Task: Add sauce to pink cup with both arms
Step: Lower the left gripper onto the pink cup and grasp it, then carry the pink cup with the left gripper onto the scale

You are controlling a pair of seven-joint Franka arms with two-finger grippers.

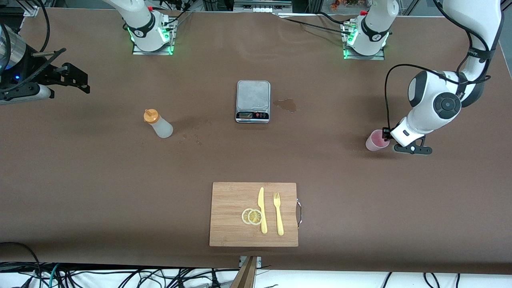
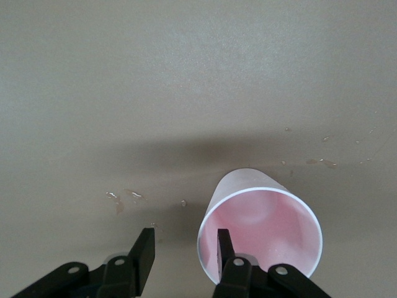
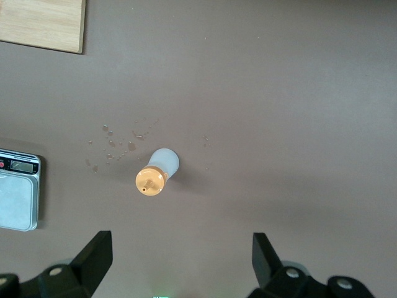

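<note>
Brown bench (image 1: 360, 208), wide bare margins.
Left claw (image 2: 183, 251) half-open astride pink cup (image 2: 260, 226) rim; right claw (image 3: 180, 257) open over sauce (image 3: 156, 174), scale (image 1: 253, 101) well off.

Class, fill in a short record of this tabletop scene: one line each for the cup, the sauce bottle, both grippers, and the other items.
pink cup: upright, toward the left arm's end
sauce bottle: upright, orange cap on, untouched
left gripper: one finger inside the cup, one outside its rim
right gripper: open, above the sauce bottle
scale: between bottle and cup
cutting board: holds knife, fork, lemon slices
</note>
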